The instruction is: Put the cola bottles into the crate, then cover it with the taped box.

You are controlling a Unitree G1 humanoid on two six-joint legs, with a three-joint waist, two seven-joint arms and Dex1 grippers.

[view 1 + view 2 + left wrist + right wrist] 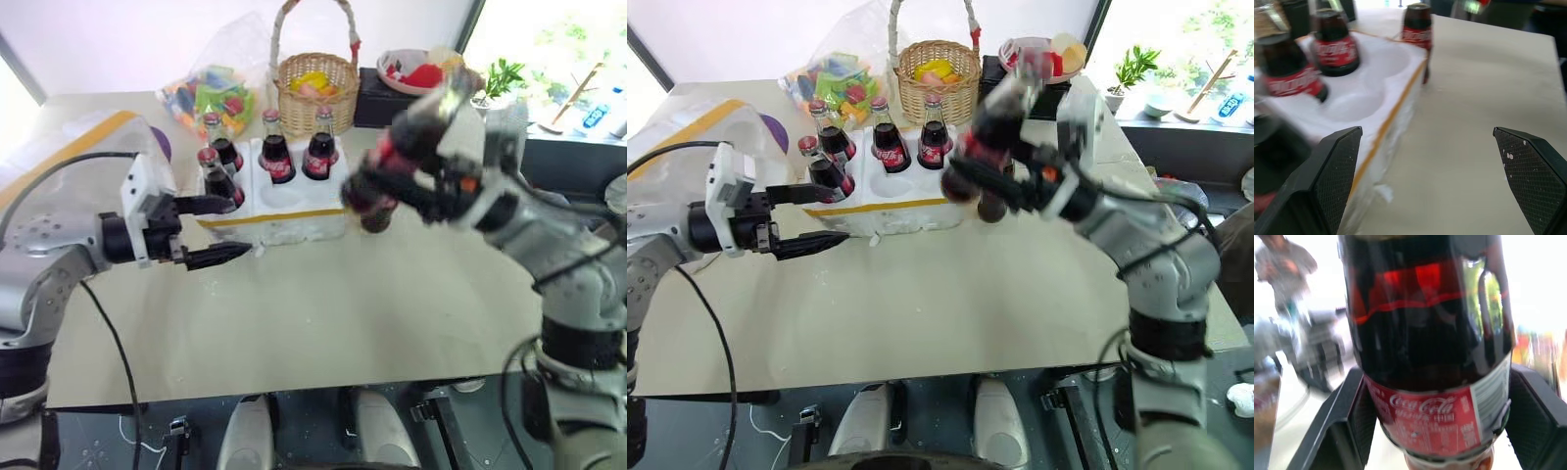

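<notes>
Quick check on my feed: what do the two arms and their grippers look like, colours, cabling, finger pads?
Both arms are silver-grey with black joints. The left gripper has a white housing block behind two black wedge-shaped fingers with fine-textured pads, flecked white. A black cable loops along the left arm. The right gripper has the same black textured fingers; a small orange mark shows near its wrist, and black cables run down that arm.

Open table [323,304] before crate [279,220]; basket [315,93] behind.

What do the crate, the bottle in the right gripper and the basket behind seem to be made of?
Crate: probably white foam, matte and grainy, with crumbs broken off at its base and a yellow tape band.
Held cola bottle in the right gripper: likely glass, clear and glossy, showing sharp reflections; red printed label.
Basket: woven wicker by its look, tan and dull.
</notes>
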